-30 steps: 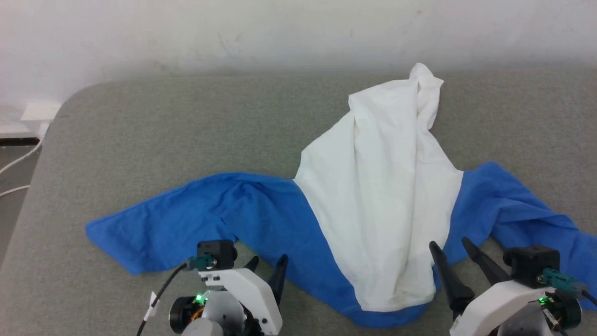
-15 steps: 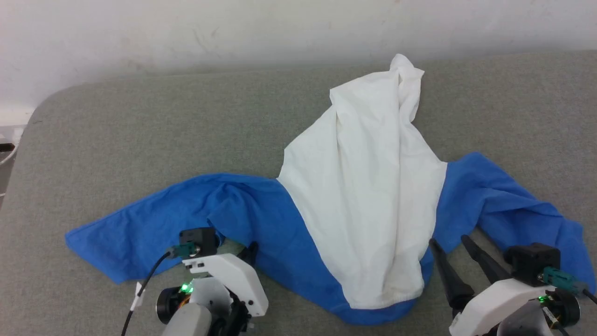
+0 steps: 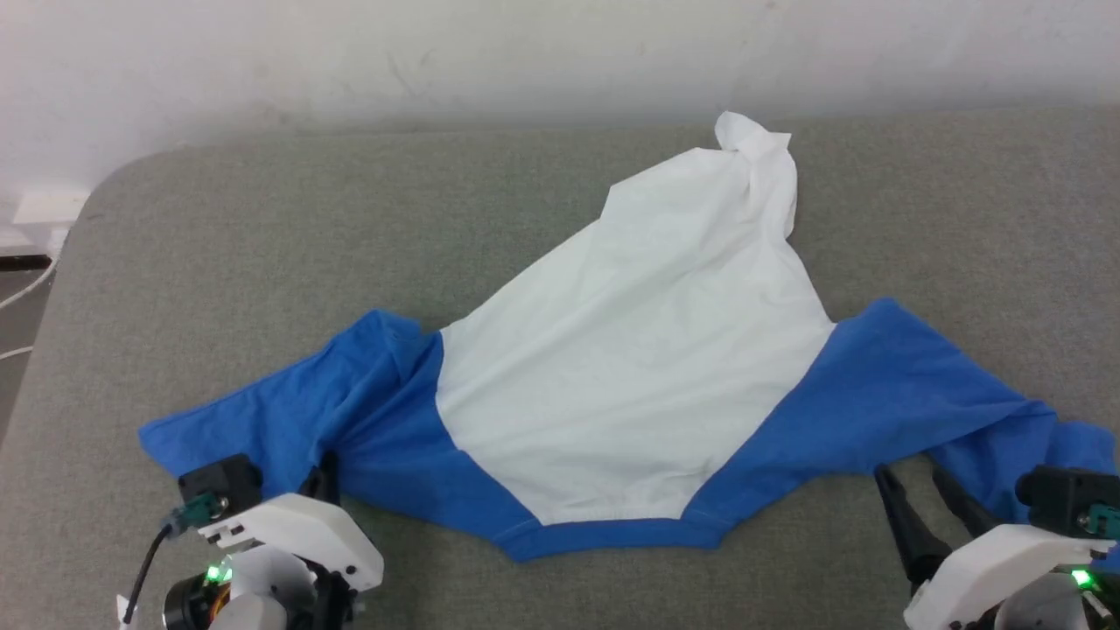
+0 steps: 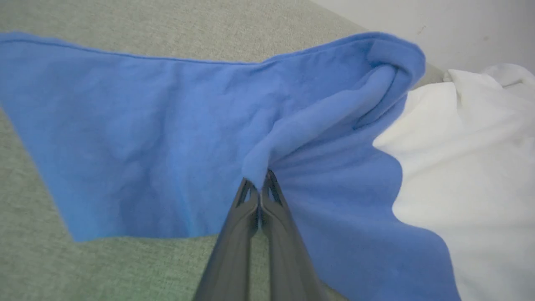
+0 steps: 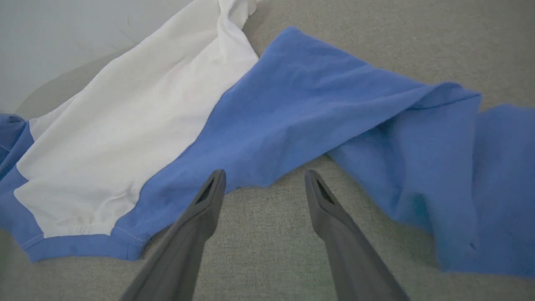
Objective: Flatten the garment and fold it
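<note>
The garment (image 3: 630, 385) lies on a grey padded surface, its white body spread wide, a blue sleeve out to each side and the blue neckband (image 3: 604, 534) nearest me. My left gripper (image 3: 322, 477) is at the lower left, shut on a raised fold of the left sleeve (image 4: 138, 138); the left wrist view shows my left gripper (image 4: 259, 184) with its fingers pressed together on that blue fold. My right gripper (image 3: 914, 486) stands open just before the right sleeve (image 3: 884, 394). In the right wrist view my right gripper (image 5: 264, 175) has its tips at the sleeve's near edge, with nothing held.
The grey padded surface (image 3: 262, 236) runs back to a white wall (image 3: 525, 52). Its rounded left corner drops off to a floor with a white cable (image 3: 26, 293). The garment's white hem end (image 3: 752, 144) is bunched and twisted at the far side.
My left gripper has moved left and shut on the left sleeve. The white body has spread out flatter and wider. The right gripper stays open, now further right.
</note>
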You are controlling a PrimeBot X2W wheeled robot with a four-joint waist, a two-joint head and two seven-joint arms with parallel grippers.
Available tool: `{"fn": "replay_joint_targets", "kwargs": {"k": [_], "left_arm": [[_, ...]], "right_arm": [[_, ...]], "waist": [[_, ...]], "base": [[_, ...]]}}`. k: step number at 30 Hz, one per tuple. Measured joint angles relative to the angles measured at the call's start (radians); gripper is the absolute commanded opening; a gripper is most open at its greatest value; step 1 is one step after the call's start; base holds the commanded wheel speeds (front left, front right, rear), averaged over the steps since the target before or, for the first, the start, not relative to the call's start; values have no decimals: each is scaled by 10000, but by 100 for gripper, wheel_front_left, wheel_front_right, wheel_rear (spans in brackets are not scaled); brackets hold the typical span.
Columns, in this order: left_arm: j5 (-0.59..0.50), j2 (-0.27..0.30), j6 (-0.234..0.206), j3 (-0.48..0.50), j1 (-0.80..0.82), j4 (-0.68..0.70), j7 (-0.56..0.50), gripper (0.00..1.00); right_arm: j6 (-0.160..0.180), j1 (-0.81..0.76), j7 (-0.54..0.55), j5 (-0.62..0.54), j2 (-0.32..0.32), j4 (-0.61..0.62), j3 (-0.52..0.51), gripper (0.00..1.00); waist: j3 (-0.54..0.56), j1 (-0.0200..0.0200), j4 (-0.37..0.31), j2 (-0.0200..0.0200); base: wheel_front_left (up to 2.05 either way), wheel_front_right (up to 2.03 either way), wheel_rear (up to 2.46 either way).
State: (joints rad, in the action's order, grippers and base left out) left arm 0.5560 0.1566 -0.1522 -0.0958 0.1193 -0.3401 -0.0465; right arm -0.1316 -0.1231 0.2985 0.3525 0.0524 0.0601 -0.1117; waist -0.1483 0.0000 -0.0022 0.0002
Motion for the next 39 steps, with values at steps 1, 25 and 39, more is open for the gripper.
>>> {"fn": "replay_joint_targets", "kwargs": {"k": [1,25,39], "left_arm": [[4,19,-17,35,-6,13,46,0],[-12,23,6,-318,169,165,205,0],[125,48,17,-324,19,257,261,0]], "right_arm": [[0,42,111,44,2,-174,-109,100],[-4,2803,508,627,29,-3712,-405,8],[0,2178,-913,631,-12,-1908,-182,0]], "waist": [[-28,0,4,0],[-671,0,230,-1],[1,-1,13,-1]], "base": [[0,0,0],[0,0,0],[0,0,0]]}}
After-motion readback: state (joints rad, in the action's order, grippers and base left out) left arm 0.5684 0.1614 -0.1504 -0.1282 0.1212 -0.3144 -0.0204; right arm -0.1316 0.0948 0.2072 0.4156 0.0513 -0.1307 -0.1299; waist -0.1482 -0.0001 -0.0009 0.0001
